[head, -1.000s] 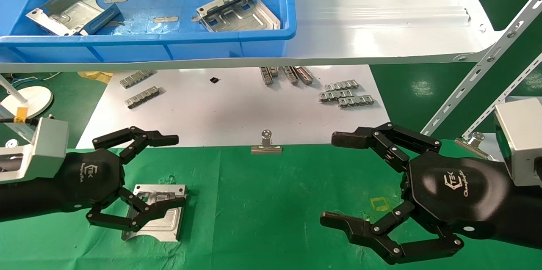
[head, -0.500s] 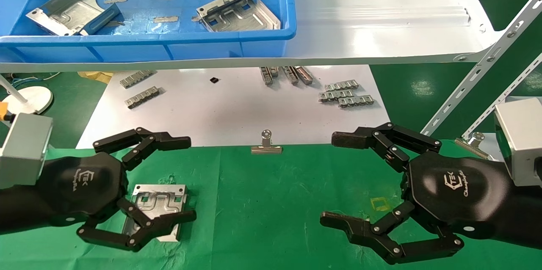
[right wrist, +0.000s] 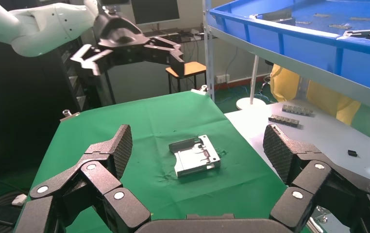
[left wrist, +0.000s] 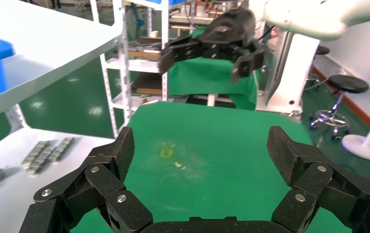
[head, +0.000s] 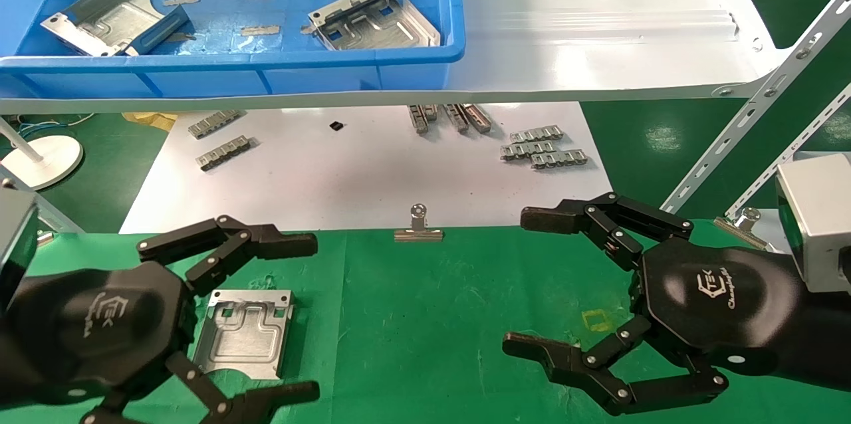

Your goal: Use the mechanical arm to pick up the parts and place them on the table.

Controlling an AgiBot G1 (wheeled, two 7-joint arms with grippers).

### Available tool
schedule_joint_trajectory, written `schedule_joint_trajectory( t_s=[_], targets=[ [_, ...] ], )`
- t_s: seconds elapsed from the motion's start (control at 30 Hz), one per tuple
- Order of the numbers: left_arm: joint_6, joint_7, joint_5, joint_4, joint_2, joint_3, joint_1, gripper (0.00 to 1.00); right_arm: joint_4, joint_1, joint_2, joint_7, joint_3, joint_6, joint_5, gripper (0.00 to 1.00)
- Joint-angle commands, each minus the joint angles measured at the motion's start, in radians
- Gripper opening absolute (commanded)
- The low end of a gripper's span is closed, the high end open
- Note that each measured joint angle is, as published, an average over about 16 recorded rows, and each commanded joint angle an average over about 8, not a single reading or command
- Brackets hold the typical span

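One silver-grey part [head: 243, 331] lies flat on the green table [head: 425, 318] at the front left, and it also shows in the right wrist view [right wrist: 195, 158]. My left gripper [head: 306, 319] hangs open above and beside it, empty and not touching it. In the left wrist view my left gripper [left wrist: 202, 150] has only green cloth between its fingers. My right gripper [head: 525, 281] is open and empty over the cloth at the right, and its own view [right wrist: 197, 141] shows the same. Two more parts [head: 113, 15] [head: 372, 15] lie in the blue bin [head: 233, 62].
The blue bin stands on a glossy white shelf [head: 598, 32] above the back of the table. A white sheet [head: 365, 171] holds chain-like link strips [head: 545, 148]. A binder clip [head: 417, 228] sits at its front edge. A yellow mark [head: 596, 319] lies near my right gripper.
My left gripper has risen and moved toward the front right. The part stays flat on the cloth. The right arm has not moved.
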Motion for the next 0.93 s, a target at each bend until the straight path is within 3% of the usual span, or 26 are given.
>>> schedule_joint_trajectory(
  t_s=[0.03,0.93],
  targets=[
    [-0.003,-0.023,-0.004,-0.029,-0.003,-0.018,0.015,1.0,0.0,0.0,0.0,0.0,0.0,0.0,0.0,1.0],
    [-0.003,-0.015,-0.003,-0.015,-0.002,-0.01,0.008,1.0,0.0,0.0,0.0,0.0,0.0,0.0,0.0,1.0]
  ],
)
